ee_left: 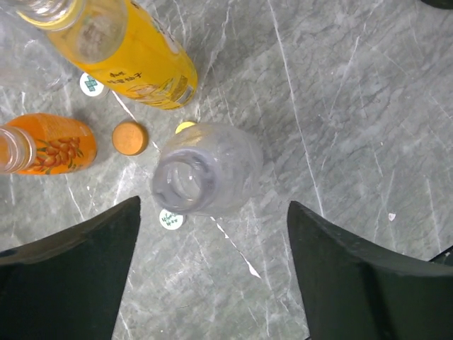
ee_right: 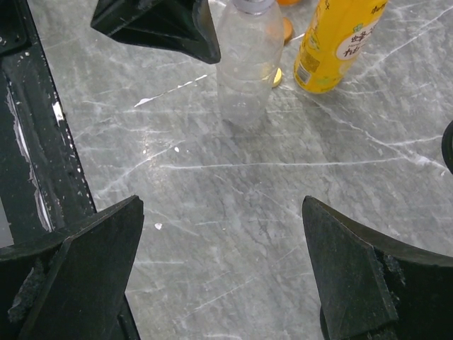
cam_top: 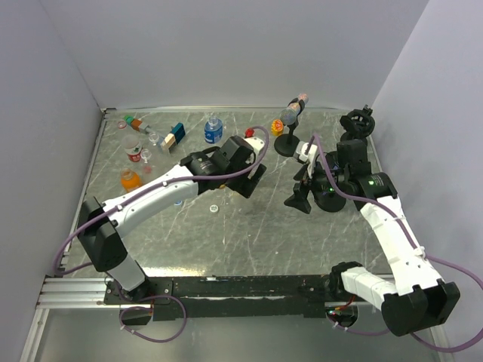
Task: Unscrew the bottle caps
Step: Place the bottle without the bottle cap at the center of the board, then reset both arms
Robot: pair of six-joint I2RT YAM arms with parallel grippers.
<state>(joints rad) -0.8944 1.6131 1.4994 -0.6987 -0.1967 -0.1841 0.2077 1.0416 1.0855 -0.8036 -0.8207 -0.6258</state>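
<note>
Hovering open-fingered, the left hand [ee_left: 214, 212] frames a clear bottle [ee_left: 212, 170], seemingly light and crushable, best held by its neck.

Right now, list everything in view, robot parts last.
clear bottle: one, clear, uncapped, upright
yellow bottle: one, yellow, beside the clear bottle
orange bottles: two, orange; one near the clear bottle, another at table left
blue-label bottle: one, clear, far side
orange cap: one, between orange and clear bottles
yellow cap: one, half hidden behind clear bottle
white caps: at least two, beside clear and yellow bottles
other clear bottles: several, far left, with one blue-and-wood block
black stands: several, far centre and right
table: grey marble
left gripper: open, above clear bottle
right gripper: open, over the table
</note>
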